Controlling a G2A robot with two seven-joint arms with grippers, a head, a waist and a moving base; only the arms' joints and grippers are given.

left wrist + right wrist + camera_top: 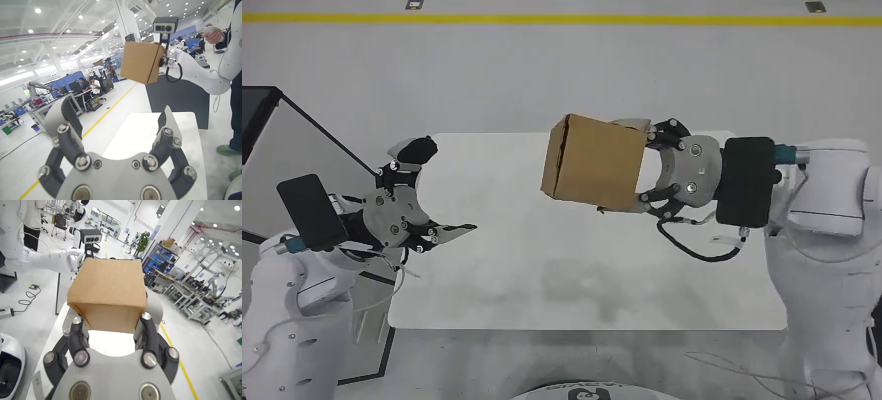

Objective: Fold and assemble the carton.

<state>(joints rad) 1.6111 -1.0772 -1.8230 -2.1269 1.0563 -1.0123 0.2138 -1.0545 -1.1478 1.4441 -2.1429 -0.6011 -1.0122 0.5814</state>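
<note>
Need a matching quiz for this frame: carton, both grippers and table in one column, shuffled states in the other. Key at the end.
Column 1
1. carton
2. left gripper
3. right gripper
4. table

Column 2
A. shut on one end of the carton
B. white, lying below both arms
C. open, holding nothing
D. brown, held in the air above the table

Pairs: 1-D, 2-C, 3-A, 4-B
</note>
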